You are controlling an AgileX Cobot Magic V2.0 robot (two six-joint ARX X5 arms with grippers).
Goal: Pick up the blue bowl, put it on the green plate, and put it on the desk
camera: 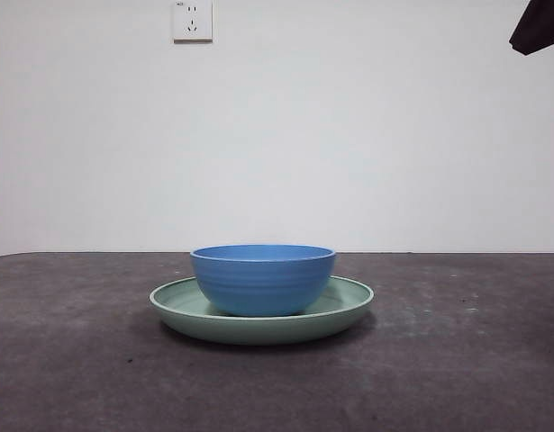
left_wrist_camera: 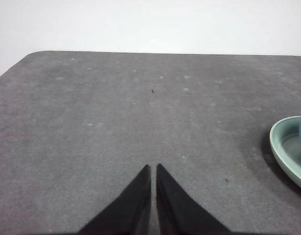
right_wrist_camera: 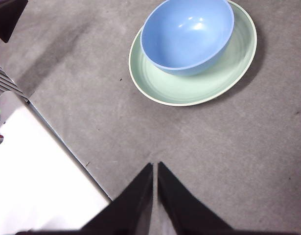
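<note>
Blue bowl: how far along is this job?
Done: the blue bowl sits upright inside the green plate on the desk. In hand: nothing; the left end effector and right end effector are shut, empty, away from the dishes. Left: returning the bowl to the desk.

1. The blue bowl point(camera: 263, 279) looks like smooth plastic, its outer wall faintly ridged, its inside catching soft highlights.
2. The green plate point(camera: 349, 306) has a smooth, dull satin finish.
3. The desk point(camera: 457, 360) is matt grey-brown, finely rough, with pale scuffs and specks.
</note>
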